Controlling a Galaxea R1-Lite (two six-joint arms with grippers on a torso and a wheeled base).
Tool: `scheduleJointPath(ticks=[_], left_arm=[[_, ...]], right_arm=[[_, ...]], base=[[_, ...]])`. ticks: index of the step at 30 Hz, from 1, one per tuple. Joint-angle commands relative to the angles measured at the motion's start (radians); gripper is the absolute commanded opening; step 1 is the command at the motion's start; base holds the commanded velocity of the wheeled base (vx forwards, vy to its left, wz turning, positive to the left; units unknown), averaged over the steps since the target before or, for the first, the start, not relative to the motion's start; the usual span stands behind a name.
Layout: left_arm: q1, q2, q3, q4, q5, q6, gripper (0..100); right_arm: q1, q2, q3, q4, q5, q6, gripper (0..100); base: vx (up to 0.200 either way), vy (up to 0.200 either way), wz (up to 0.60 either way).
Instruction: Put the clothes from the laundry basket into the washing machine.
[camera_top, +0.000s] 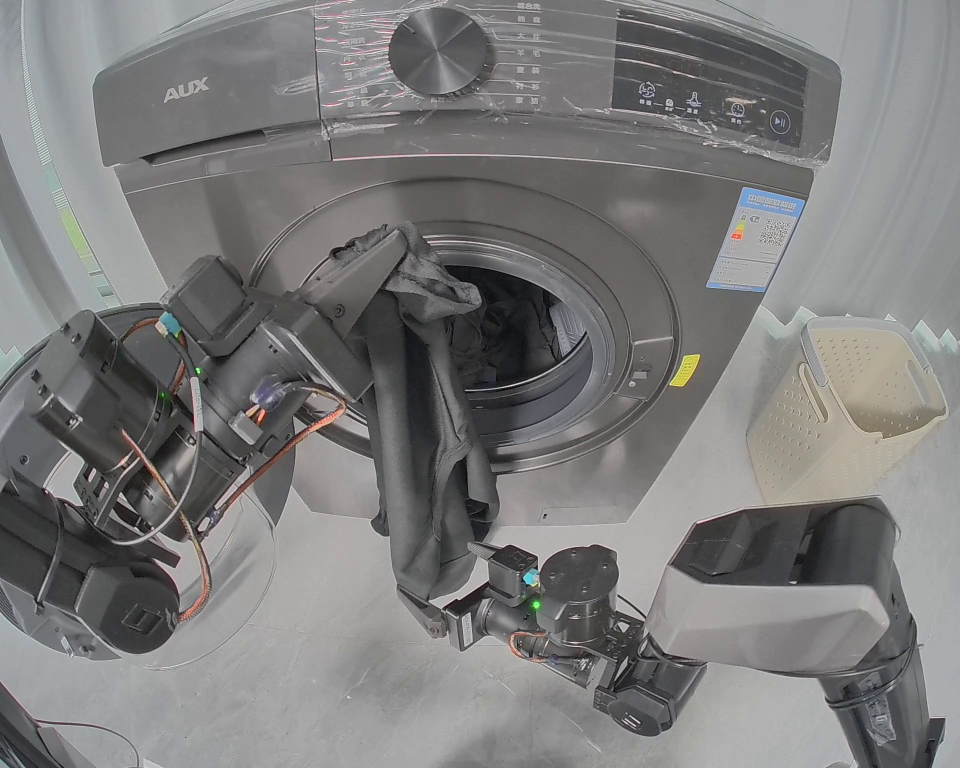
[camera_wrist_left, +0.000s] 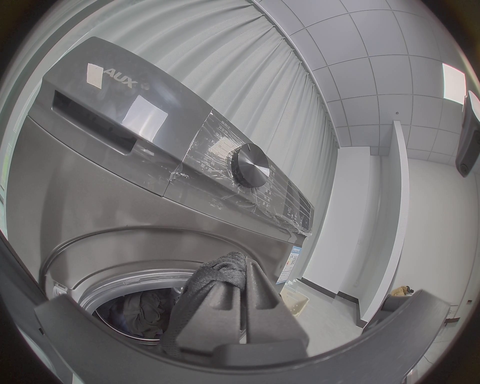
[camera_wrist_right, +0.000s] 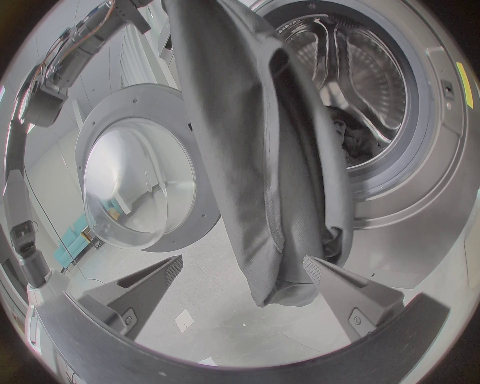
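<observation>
The round glass door (camera_wrist_right: 137, 175) of the silver-grey front-loading washing machine (camera_top: 640, 230) stands open at the left. Beside it, the left claw (camera_top: 385, 250) is clamped on the top of a long dark grey cloth garment (camera_top: 425, 440), holding it at the upper left rim of the drum mouth. The cloth hangs down outside the machine, well below the lower rim. Other dark clothes (camera_top: 505, 330) lie inside the drum. Lower down, the right claw (camera_top: 448, 582) is spread wide, its fingers on either side of the garment's hem without gripping it. To do this step well, I judge the right claw should gather the hanging tail and lift it over the door seal while the left pushes inward, so nothing is left draped on the rim. At the right, the cream perforated plastic laundry basket (camera_top: 850, 410) stands on the floor, apart from the machine's mouth. The floor (camera_top: 300, 690) is pale grey and glossy; pale pleated curtains (camera_wrist_left: 240, 75) hang behind the machine, under a tiled ceiling
</observation>
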Motion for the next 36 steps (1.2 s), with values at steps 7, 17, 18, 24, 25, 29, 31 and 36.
scheduleJointPath(ticks=[7,17,18,24,25,29,31,36], left_arm=[[0.000,-0.014,-0.002,0.000,0.000,-0.005,0],[0.000,-0.013,-0.002,-0.001,0.000,-0.008,0],[0.000,-0.013,-0.002,0.000,0.000,-0.011,0],[0.002,-0.014,-0.003,0.000,0.000,-0.025,0],[0.002,-0.014,-0.005,0.000,0.000,-0.025,0],[0.003,-0.013,-0.008,0.000,0.003,-0.025,0],[0.013,-0.013,-0.008,0.000,0.007,-0.025,0],[0.043,-0.008,-0.010,0.000,0.007,-0.033,0]], right_arm=[[-0.048,0.125,-0.109,0.002,0.044,-0.007,100],[-0.053,0.184,-0.220,-0.001,0.059,-0.018,100],[-0.051,0.188,-0.229,-0.001,0.059,-0.018,100],[-0.045,0.207,-0.275,-0.001,0.061,-0.020,0],[-0.045,0.211,-0.293,-0.002,0.061,-0.020,0],[-0.045,0.220,-0.316,-0.018,0.061,-0.020,0],[-0.045,0.220,-0.310,-0.024,0.059,-0.018,0],[-0.048,0.162,-0.214,-0.044,0.058,-0.018,0]], base=[[0.000,0.000,0.00],[0.000,0.000,0.00],[0.000,0.000,0.00],[0.000,0.000,0.00],[0.000,0.000,0.00],[0.000,0.000,0.00],[0.000,0.000,0.00],[0.000,0.000,0.00]])
